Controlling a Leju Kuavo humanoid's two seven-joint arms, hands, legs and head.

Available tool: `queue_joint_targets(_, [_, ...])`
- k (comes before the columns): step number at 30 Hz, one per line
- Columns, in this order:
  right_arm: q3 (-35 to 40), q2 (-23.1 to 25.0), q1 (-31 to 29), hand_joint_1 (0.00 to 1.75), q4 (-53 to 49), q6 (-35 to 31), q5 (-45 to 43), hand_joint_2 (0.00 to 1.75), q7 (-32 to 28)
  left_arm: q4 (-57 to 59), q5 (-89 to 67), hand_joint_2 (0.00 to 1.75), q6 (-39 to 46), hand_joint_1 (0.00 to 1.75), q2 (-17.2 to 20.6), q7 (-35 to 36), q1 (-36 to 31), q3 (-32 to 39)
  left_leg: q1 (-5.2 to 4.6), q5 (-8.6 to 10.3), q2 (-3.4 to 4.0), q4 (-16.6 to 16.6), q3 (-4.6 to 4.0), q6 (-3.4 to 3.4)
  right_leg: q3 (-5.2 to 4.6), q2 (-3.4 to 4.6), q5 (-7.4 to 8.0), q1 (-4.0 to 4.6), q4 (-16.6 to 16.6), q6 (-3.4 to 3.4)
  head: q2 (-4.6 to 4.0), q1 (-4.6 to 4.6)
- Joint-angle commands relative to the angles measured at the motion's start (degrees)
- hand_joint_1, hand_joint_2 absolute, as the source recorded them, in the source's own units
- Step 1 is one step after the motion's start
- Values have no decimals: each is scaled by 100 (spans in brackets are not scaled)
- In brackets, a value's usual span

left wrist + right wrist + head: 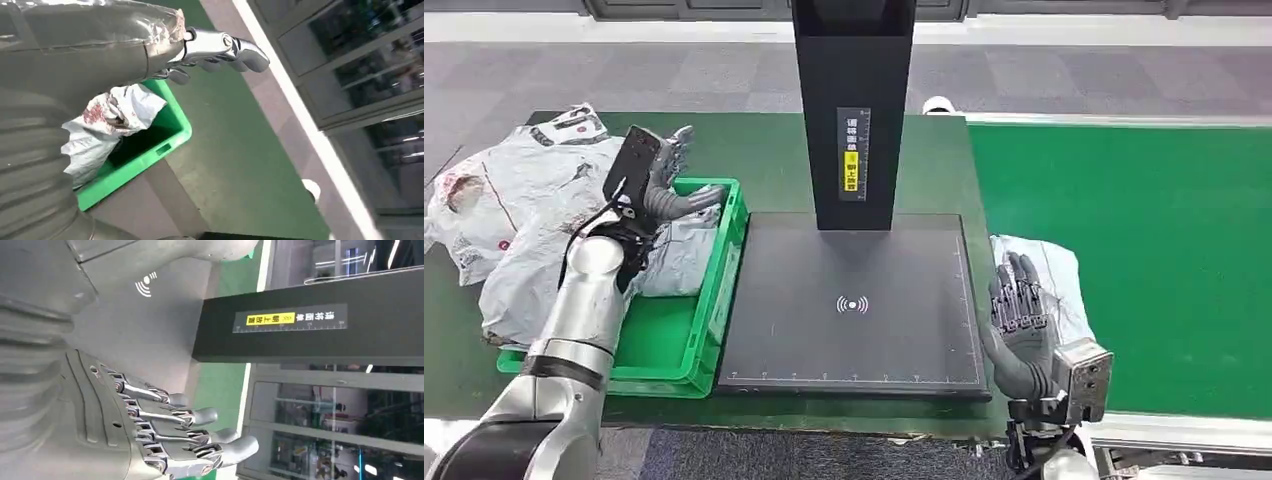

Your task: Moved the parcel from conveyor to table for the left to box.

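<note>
From the head view, the white crinkled plastic parcel (1046,275) lies on the bright green conveyor belt (1164,260), at its edge just beside the black flat scanner platform (854,300) that sits on the dark green table (764,150). The right robot hand (1021,325) hovers at the near end of that parcel with its fingers spread and holding nothing; whether it touches the wrapping cannot be told. The left robot hand (669,180) is raised over the far rim of the green plastic crate (694,340), fingers apart and empty, with one grey bagged parcel lying inside the crate and a heap of grey mail bags (514,210) on the table beyond it. A black upright scanner post (854,110) rises from the platform. In the left wrist view, the left robot hand (220,50) shows silver fingers extended over a corner of the crate (150,145), gripping nothing, and a crumpled grey bag (107,125) with a reddish print rests in the crate. In the right wrist view, the right robot hand (170,435) has its fingers stretched out and separated, empty, facing the platform (135,330) and the post (310,322). By this reckoning the move has not begun in earnest: the parcel is still on the belt, so the grasp, the transfer onto the table and the left hand's boxing all appear to remain.
</note>
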Motion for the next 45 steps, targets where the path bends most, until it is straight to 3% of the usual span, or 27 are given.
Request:
queue_joint_targets(1, [-96, -103, -38, 0, 24, 3, -8, 175, 46, -248, 56, 175, -21, 0, -65, 55, 39, 165, 6, -1, -5, -6, 13, -1, 17, -5, -2, 8, -9, -2, 0, 0])
queue_joint_targets(14, [-266, 109, -232, 0, 134, 194, 179, 175, 280, -1240, 2162, 175, 5, 0, -12, 177, 801, 250, 3, -1, 6, -8, 13, -3, 12, 8, 0, 3, -5, -3, 0, 0])
queue_joint_targets(16, [-325, 117, -311, 0, 194, 204, 197, 175, 291, -1726, 2564, 175, 221, 0, -41, 163, 1177, 172, 1, -2, 9, -10, 15, -3, 14, 11, -1, 1, -6, -2, 0, 0])
queue_joint_targets(17, [-401, 63, -334, 0, 269, 77, 307, 175, 436, -2674, 2179, 175, 929, 0, -349, -354, 1965, 76, 1, -3, 13, -15, 23, -2, 21, 15, -1, 1, -12, -3, 0, 0])
queue_joint_targets(20, [-536, 26, -404, 0, 501, -5, 620, 175, 575, -3713, 1774, 175, 1732, 0, -616, -627, 3018, -465, -4, -9, 22, -32, 44, 3, 40, 24, -1, -5, -29, 3, 0, 2])
queue_joint_targets(22, [-516, 103, -548, 0, 685, -110, 1591, 175, 894, -3820, 1718, 175, 2222, 0, -690, -751, 3438, -873, -4, -20, 34, -31, 53, 1, 44, 31, -5, -8, -30, 2, 0, 0])
queue_joint_targets(24, [-357, 93, -708, 0, 814, -95, 2475, 175, 1291, -3359, 1804, 175, 2218, 0, -732, -615, 3464, -1168, -2, -27, 31, -26, 54, 9, 46, 25, -14, -7, -30, 5, 0, 0])
queue_joint_targets(26, [-190, -53, -832, 0, 944, -157, 3115, 175, 1607, -2421, 1418, 175, 2252, 0, -753, -476, 3001, -1480, -5, -22, 9, -14, 27, 13, 26, 7, -20, -13, -18, 13, 0, 2])
queue_joint_targets(30, [-238, -96, -826, 0, 970, -158, 3109, 175, 1613, -2051, 1381, 175, 2314, 0, -799, -515, 2742, -1514, -5, -22, -15, -14, 23, 24, 33, -23, -23, -15, -22, 17, 0, 0])
queue_joint_targets(42, [-242, -88, -802, 0, 941, -158, 3111, 175, 1608, -2139, 1381, 175, 2317, 0, -760, -513, 2766, -1492, -5, -27, -4, -8, 23, 23, 30, -7, -24, -14, -16, 18, 0, 2])
queue_joint_targets(45, [-89, -310, -910, 0, 1017, -234, 3625, 175, 1822, -2069, 1375, 175, 2210, 0, -725, -448, 2693, -1591, -5, -25, -5, -7, 18, 24, 26, -8, -24, -14, -15, 20, 0, 2])
